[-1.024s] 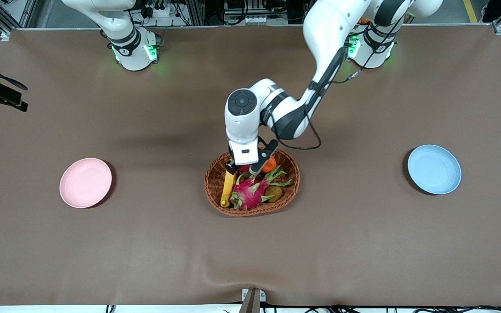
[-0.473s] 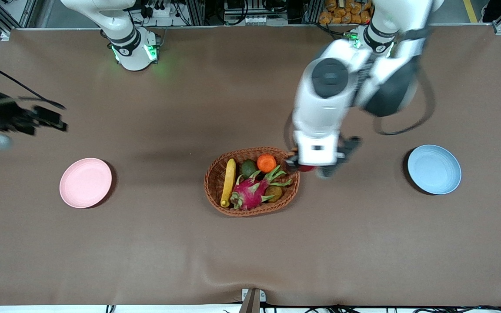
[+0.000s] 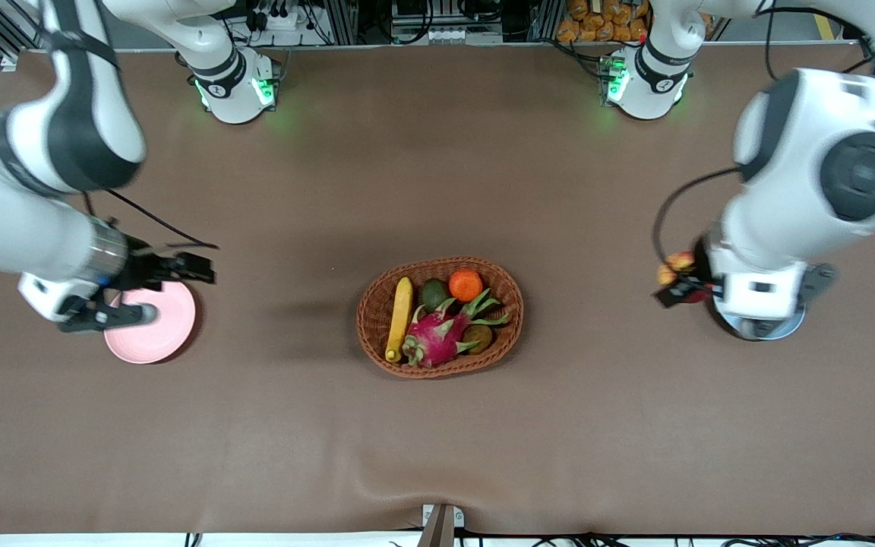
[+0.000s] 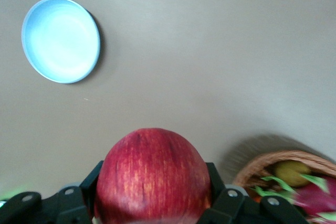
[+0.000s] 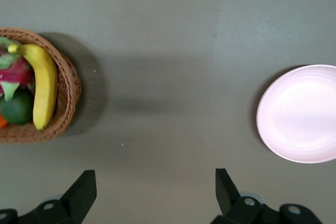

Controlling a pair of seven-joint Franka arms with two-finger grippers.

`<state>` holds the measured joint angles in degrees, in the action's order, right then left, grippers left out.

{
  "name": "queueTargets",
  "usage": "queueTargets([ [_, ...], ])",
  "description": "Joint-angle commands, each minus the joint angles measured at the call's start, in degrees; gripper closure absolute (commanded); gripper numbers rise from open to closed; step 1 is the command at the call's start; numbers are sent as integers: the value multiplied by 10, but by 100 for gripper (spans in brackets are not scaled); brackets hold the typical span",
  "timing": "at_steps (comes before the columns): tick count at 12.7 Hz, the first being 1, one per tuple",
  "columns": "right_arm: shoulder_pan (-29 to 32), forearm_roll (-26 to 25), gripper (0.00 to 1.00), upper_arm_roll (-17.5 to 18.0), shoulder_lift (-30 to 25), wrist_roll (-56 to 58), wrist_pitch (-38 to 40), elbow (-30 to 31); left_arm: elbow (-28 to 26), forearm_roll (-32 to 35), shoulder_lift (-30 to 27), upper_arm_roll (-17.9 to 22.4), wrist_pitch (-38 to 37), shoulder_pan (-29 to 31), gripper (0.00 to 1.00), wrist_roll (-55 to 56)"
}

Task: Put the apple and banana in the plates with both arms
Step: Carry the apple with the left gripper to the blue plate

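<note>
My left gripper [image 3: 682, 279] is shut on the red apple [image 3: 677, 264] and holds it in the air beside the light blue plate [image 3: 758, 331], toward the basket; the arm hides most of that plate. The left wrist view shows the apple [image 4: 152, 174] between the fingers and the blue plate [image 4: 60, 39] apart from it. My right gripper [image 3: 168, 292] is open and empty over the edge of the pink plate [image 3: 153, 338]. The right wrist view shows the pink plate [image 5: 302, 114] and the banana [image 5: 44, 85]. The yellow banana [image 3: 399, 315] lies in the wicker basket [image 3: 437, 371].
The basket stands mid-table with a magenta dragon fruit [image 3: 437, 338], an orange tangerine [image 3: 465, 285], a green avocado [image 3: 434, 292] and a brown kiwi [image 3: 477, 336]. Brown cloth covers the table.
My left arm lifted the apple out of the basket and carried it toward the blue plate. My right arm swung in from the table's edge to over the pink plate.
</note>
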<state>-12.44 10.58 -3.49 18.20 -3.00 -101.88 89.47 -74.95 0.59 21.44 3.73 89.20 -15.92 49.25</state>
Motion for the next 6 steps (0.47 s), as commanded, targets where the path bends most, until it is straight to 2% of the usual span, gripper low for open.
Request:
queueTargets([
  [1, -47, 9, 0, -6, 55, -63, -62, -16, -68, -7, -39, -10, 4, 55, 100, -54],
  [3, -75, 8, 0, -6, 99, -127, -127, -30, -106, -7, -50, -10, 11, 104, 100, -110],
  [6, -117, 8, 0, -5, 169, -212, -140, -117, -195, -7, -59, -11, 98, 198, 100, -230],
])
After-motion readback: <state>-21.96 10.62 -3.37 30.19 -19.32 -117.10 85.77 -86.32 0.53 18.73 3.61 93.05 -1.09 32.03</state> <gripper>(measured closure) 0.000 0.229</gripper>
